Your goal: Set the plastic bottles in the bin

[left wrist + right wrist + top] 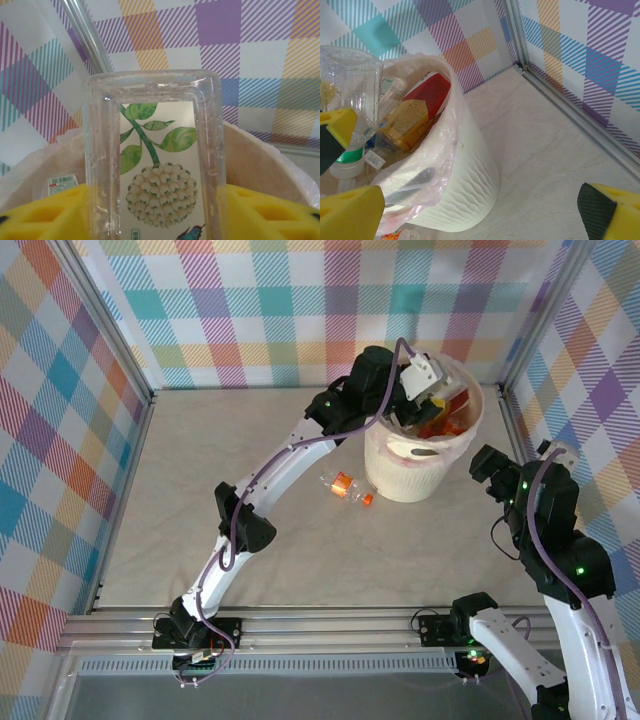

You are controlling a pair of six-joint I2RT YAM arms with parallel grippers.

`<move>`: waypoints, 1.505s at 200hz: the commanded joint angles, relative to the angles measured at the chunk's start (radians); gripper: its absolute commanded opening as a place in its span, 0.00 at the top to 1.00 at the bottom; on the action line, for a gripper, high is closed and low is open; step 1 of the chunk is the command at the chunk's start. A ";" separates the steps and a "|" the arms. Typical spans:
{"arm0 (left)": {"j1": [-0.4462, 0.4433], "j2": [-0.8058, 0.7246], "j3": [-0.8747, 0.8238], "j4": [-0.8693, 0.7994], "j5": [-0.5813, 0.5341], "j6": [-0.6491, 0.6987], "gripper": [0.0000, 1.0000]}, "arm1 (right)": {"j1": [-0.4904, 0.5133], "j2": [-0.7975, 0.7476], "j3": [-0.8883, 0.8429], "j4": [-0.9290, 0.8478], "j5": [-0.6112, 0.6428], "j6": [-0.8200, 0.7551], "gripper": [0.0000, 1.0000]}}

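Note:
My left gripper hangs over the bin, a cream ribbed bucket with a thin liner over its rim. Its yellow pads press both sides of a clear plastic bottle with a leaf-and-flower label, held above the bin's mouth. The right wrist view shows the same bottle with its neck pointing down. A red and gold container and some clear bottles lie inside the bin. A bottle with an orange label lies on the table against the bin's left foot. My right gripper stands open to the right of the bin, empty.
Metal frame posts and checked cloth walls close in the table at the back and on both sides. The bin stands close to the back right corner. Bare table stretches to the left and in front of the bin.

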 commanded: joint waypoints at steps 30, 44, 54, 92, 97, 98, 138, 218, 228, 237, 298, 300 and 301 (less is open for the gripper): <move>-0.028 0.004 0.029 -0.022 0.003 0.030 0.14 | -0.004 0.036 0.011 0.007 0.016 -0.012 0.00; -0.029 -0.003 0.029 -0.025 0.015 0.025 0.13 | -0.004 0.041 0.017 0.007 0.017 -0.018 0.00; -0.029 -0.008 0.028 -0.027 0.023 0.020 0.13 | -0.003 0.047 0.022 0.009 0.017 -0.022 0.00; -0.030 -0.029 0.028 -0.044 -0.003 0.006 0.13 | -0.003 0.064 0.025 0.006 0.004 -0.027 0.00; -0.030 -0.032 0.028 -0.047 -0.014 0.004 0.13 | -0.003 0.064 0.023 0.007 -0.001 -0.028 0.00; -0.031 -0.032 0.028 -0.047 -0.016 0.003 0.13 | -0.003 0.065 0.023 0.008 -0.002 -0.029 0.00; -0.029 -0.090 0.024 -0.056 -0.137 -0.041 0.14 | -0.003 0.066 0.019 0.032 -0.092 -0.065 0.00; -0.022 -0.535 -0.563 0.215 -0.518 -0.184 0.12 | -0.001 0.120 0.031 0.069 -0.317 -0.139 0.00; -0.018 -0.610 -0.671 0.288 -0.553 -0.209 0.10 | 0.006 0.135 0.030 0.073 -0.342 -0.145 0.00; -0.008 -0.675 -0.762 0.323 -0.581 -0.239 0.09 | 0.020 0.148 0.031 0.080 -0.354 -0.151 0.00; 0.097 -1.044 -1.230 0.372 -0.809 -0.500 0.00 | 0.335 0.278 0.066 0.099 -0.198 -0.207 0.00; 0.101 -1.056 -1.244 0.368 -0.819 -0.511 0.00 | 0.347 0.283 0.067 0.100 -0.195 -0.208 0.00; 0.104 -1.062 -1.250 0.365 -0.825 -0.516 0.00 | 0.352 0.285 0.067 0.100 -0.193 -0.208 0.00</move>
